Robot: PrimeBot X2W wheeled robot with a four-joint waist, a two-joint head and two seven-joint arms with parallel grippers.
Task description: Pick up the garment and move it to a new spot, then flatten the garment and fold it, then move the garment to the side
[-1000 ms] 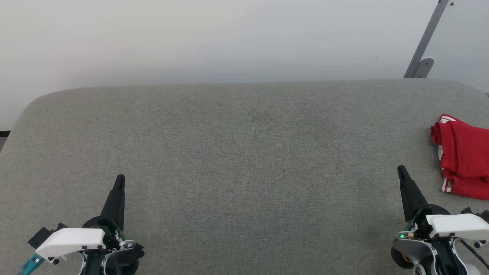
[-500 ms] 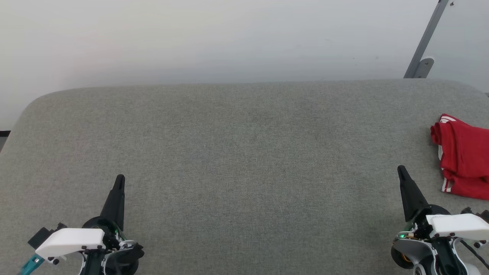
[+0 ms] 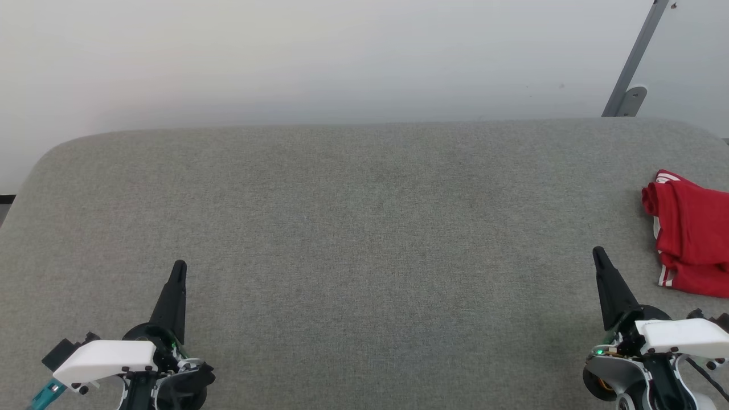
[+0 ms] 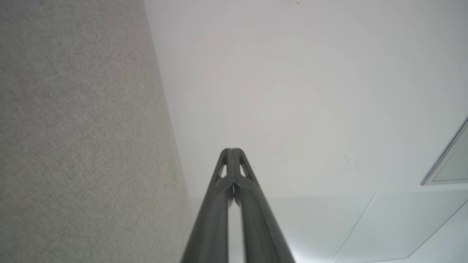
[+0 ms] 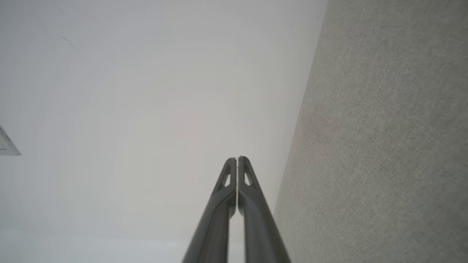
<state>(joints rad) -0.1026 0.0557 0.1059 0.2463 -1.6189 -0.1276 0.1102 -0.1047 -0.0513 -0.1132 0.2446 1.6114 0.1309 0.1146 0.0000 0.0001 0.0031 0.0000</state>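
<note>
On the left, the left gripper [image 3: 179, 269] sat low over the grey padded table [image 3: 364, 228]. Its two dark fingers were pressed tight together and held nothing. Further right, the right gripper [image 3: 598, 251] was squeezed closed too, with nothing in it.

The garment [image 3: 692, 233] lay at the far right edge of the table, near the right gripper but not touching it. It was a red bunch with soft folds, and part of it ran off the side of the head view.

It looked thin, soft and light, so it would likely flop and droop when lifted. A good place to pinch it might be the near edge, by the striped trim [image 3: 665, 276].

A small white mark [image 3: 666, 178] showed at its top corner, too small to read. No other words or labels could be seen.
</note>
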